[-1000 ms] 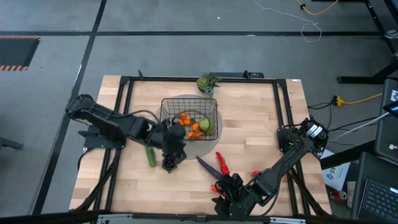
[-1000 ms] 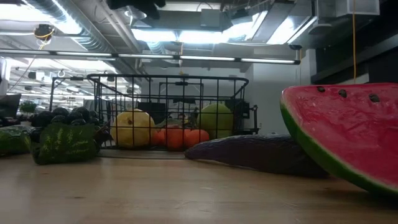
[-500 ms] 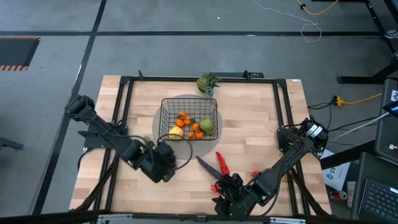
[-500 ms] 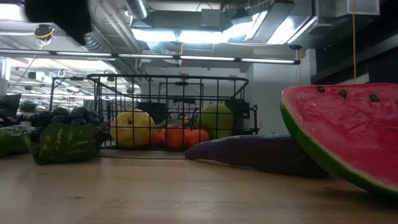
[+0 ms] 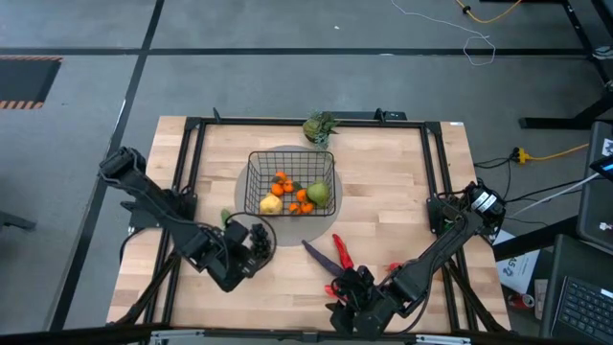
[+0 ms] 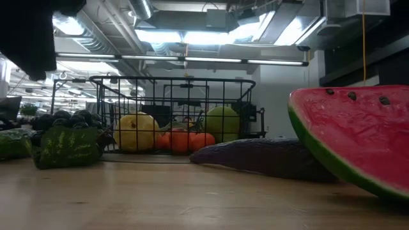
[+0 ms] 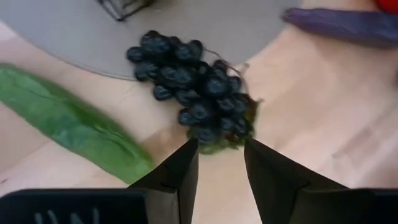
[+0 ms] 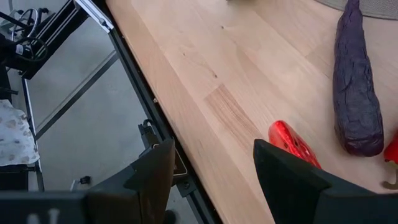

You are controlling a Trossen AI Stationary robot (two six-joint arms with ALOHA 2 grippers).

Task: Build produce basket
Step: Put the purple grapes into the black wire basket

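Grapes [image 7: 189, 87] lie at the mat's [image 7: 74, 37] near-left edge, outside the basket [image 5: 292, 182], and the left gripper [image 7: 219, 163], jaws apart and empty, should straddle the bunch's thickest part before closing, while the right gripper [image 8: 211, 165] waits open at the table's near edge

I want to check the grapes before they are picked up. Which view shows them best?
The left wrist view: the grapes fill it, just beyond the left pincer. The high view shows a small dark cluster; the low view shows their tops; the right wrist view shows none.

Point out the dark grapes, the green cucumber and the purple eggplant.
dark grapes [image 7: 193, 93], left wrist view, middle of the bunch.
green cucumber [image 7: 68, 127], left wrist view, middle of its body.
purple eggplant [image 8: 356, 93], right wrist view, middle of its body.
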